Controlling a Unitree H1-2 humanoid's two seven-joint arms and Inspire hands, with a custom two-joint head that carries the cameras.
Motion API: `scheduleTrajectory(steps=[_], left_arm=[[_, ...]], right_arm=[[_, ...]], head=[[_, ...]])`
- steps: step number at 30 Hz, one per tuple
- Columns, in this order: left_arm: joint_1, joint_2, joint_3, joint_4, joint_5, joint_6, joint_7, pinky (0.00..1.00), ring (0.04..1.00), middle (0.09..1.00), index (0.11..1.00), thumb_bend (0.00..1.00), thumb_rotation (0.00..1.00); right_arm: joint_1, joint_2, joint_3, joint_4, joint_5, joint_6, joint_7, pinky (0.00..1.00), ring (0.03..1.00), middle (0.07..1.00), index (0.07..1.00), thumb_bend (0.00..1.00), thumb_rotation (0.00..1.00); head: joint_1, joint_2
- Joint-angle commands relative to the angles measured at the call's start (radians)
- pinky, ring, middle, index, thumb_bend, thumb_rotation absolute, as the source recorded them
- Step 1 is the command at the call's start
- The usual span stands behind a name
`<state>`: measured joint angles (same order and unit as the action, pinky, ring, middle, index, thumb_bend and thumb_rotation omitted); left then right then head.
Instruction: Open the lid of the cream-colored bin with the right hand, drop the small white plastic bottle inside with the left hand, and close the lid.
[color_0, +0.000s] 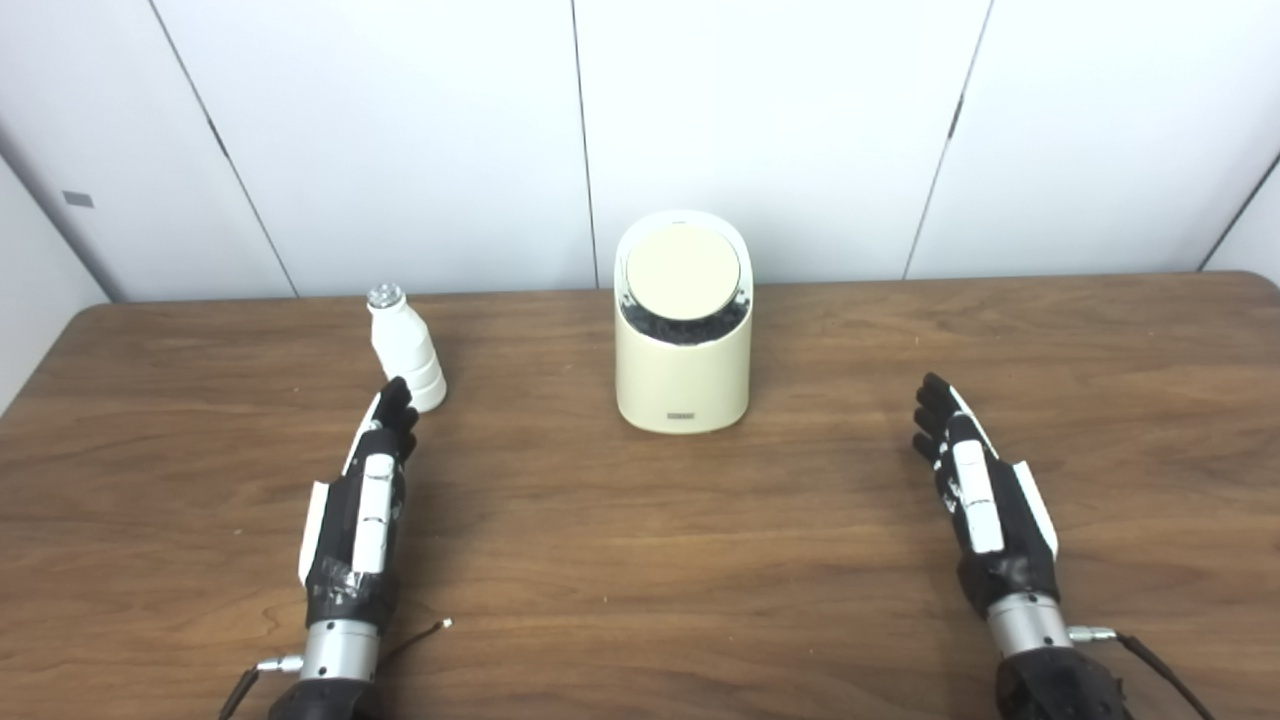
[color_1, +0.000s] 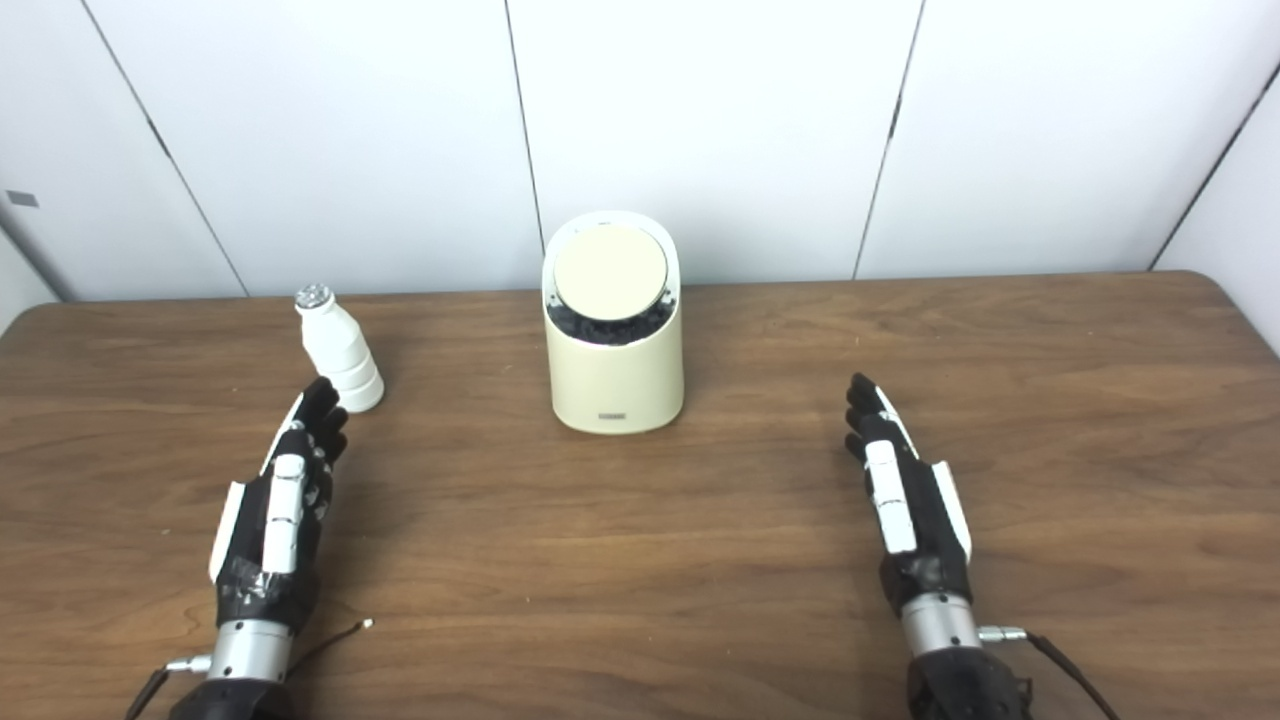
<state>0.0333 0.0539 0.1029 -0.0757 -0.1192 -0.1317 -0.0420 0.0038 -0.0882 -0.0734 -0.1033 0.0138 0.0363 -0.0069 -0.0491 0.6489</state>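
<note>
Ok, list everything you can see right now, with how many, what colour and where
bin: one, cream, upright at the table's middle toward the back, round lid closed.
plastic bottle: one, white with a silvery cap, upright left of the bin, just beyond the left hand's fingertips.
table: one, brown wood grain, fills the foreground.
wall panels: white, behind the table.
left hand: one, black and white, open, lower left.
right hand: one, black and white, open, lower right.

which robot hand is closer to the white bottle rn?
Left. The left robot hand lies just in front of the small white plastic bottle, fingertips well above the table; the right robot hand is farther from the bottle, in front and to the right of the cream-colored bin.
</note>
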Motion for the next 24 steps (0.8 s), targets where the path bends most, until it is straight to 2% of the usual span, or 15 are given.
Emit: scheduleTrajectory(steps=[1, 9, 12, 15, 18, 21, 24], left_arm=[[0.041, -0.006, -0.005, 0.015, 0.0, -0.014, 0.0, 1.0, 0.976, 0.98, 0.977, 0.45, 0.89], [0.049, -0.005, -0.013, 0.0, 0.012, 0.003, 0.002, 1.0, 0.988, 0.99, 0.981, 0.48, 0.88], [0.052, -0.012, -0.013, 0.002, 0.017, 0.003, 0.009, 1.0, 0.985, 0.988, 0.981, 0.47, 0.88], [0.054, -0.015, -0.017, 0.002, 0.032, -0.001, 0.013, 1.0, 0.976, 0.982, 0.978, 0.47, 0.88], [0.057, -0.02, -0.019, 0.0, 0.042, 0.001, 0.015, 1.0, 0.976, 0.978, 0.975, 0.49, 0.87], [0.061, -0.026, -0.024, -0.006, 0.043, 0.007, 0.013, 1.0, 0.982, 0.981, 0.977, 0.49, 0.87], [0.067, -0.033, -0.028, -0.015, 0.046, 0.015, 0.014, 1.0, 0.987, 0.98, 0.979, 0.47, 0.87]], right_arm=[[0.007, -0.006, -0.005, -0.019, -0.001, 0.005, 0.0, 0.94, 0.943, 0.945, 0.934, 0.53, 0.99], [0.001, -0.019, -0.002, -0.032, 0.009, 0.007, 0.018, 0.97, 0.955, 0.954, 0.943, 0.56, 0.94], [-0.023, -0.042, 0.011, -0.052, -0.029, 0.031, 0.024, 0.98, 0.961, 0.965, 0.952, 0.61, 0.91], [-0.051, -0.051, 0.014, -0.085, -0.034, 0.069, 0.025, 0.94, 0.941, 0.956, 0.946, 0.63, 0.83], [-0.107, -0.077, 0.03, -0.118, -0.075, 0.119, 0.032, 0.9, 0.928, 0.946, 0.945, 0.65, 0.78], [-0.16, -0.094, 0.036, -0.13, -0.086, 0.166, 0.041, 0.9, 0.934, 0.948, 0.944, 0.66, 0.74], [-0.22, -0.11, 0.041, -0.119, -0.096, 0.181, 0.049, 0.91, 0.939, 0.942, 0.941, 0.68, 0.72]], head=[[-0.001, 0.001], [0.003, -0.004], [-0.001, -0.009], [-0.002, -0.015], [-0.007, -0.013], [-0.012, -0.011], [-0.008, -0.011]])
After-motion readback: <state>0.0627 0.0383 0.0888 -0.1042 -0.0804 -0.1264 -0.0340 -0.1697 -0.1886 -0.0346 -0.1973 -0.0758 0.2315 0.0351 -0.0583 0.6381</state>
